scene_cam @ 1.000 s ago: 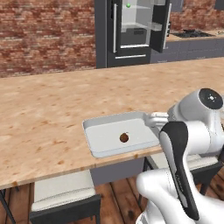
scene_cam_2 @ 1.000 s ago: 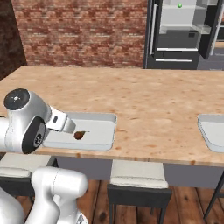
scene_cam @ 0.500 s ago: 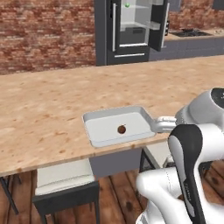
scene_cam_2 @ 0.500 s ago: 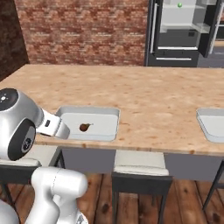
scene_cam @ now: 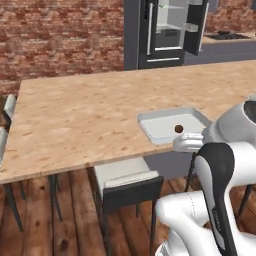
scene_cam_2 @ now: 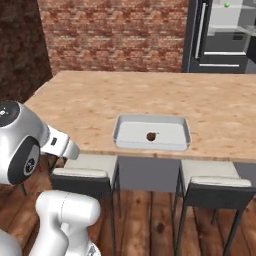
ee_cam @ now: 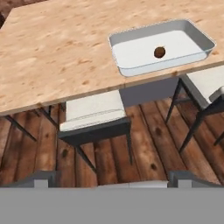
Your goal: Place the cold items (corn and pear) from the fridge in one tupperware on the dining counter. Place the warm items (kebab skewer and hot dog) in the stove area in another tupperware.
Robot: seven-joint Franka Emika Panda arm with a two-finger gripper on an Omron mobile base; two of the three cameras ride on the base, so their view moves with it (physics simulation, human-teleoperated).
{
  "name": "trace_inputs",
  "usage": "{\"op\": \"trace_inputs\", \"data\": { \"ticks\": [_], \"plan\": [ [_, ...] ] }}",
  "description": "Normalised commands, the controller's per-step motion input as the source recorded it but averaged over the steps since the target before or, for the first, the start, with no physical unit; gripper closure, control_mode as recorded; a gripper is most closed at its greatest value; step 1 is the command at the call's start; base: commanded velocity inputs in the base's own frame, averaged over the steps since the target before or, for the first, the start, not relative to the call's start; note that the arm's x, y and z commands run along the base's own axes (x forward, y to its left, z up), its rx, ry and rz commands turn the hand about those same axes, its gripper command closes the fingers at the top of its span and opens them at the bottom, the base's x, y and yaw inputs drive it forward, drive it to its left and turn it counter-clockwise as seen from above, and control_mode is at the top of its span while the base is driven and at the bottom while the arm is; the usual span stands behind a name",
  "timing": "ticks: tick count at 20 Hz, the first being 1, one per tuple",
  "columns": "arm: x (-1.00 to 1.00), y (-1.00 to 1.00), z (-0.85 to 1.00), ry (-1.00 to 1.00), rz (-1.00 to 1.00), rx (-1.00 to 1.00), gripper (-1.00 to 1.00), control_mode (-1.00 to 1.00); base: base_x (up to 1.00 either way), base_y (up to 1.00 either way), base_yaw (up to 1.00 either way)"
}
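Pear (ee_cam: 159, 52) at rest inside the grey tray (ee_cam: 130, 68), which we take as our landmark throughout; the tray sits near the front edge of the wooden dining counter (scene_cam: 75, 115). In the hand view the pear lies roughly at the tray's middle, apart from every wall. We see the gripper (ee_cam: 112, 180) pulled back off the counter, low and on the stool side of the tray, its two dark tips standing wide apart with nothing between them. From the gripper the tray lies ahead, up and to the right in the hand view, with a cushioned stool (ee_cam: 94, 114) between.

We judge that the pear's step is done and that the corn comes next. The relation that matters is therefore the long one: the fridge (scene_cam: 170, 32) stands well beyond the tray, across the whole counter, with its door open. The tray's long axis runs along the counter's front edge, so a long cob would best go in parallel to that edge.

Hidden or unclear: we cannot make out the corn among the fridge shelves, which are small and partly cut off at the top. The arm's white body covers the tray's near right corner in the left base view.
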Motion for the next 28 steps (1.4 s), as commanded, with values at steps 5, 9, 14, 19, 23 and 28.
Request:
{"op": "trace_inputs", "data": {
  "ticks": [5,9,14,19,23,28],
  "plan": [
    [0.0,0.0,0.0,0.0,0.0,0.0,-1.0,1.0,-0.1,1.0,-0.04],
    [0.0,0.0,0.0,0.0,0.0,0.0,-1.0,1.0,0.0,1.0,-0.12],
    [0.0,0.0,0.0,0.0,0.0,0.0,-1.0,1.0,0.05,1.0,-0.21],
    [0.0,0.0,0.0,0.0,0.0,0.0,-1.0,1.0,0.18,1.0,-0.28],
    [0.0,0.0,0.0,0.0,0.0,0.0,-1.0,1.0,0.27,1.0,-0.46],
    [0.0,0.0,0.0,0.0,0.0,0.0,-1.0,1.0,0.37,1.0,-0.48]
  ]
}}
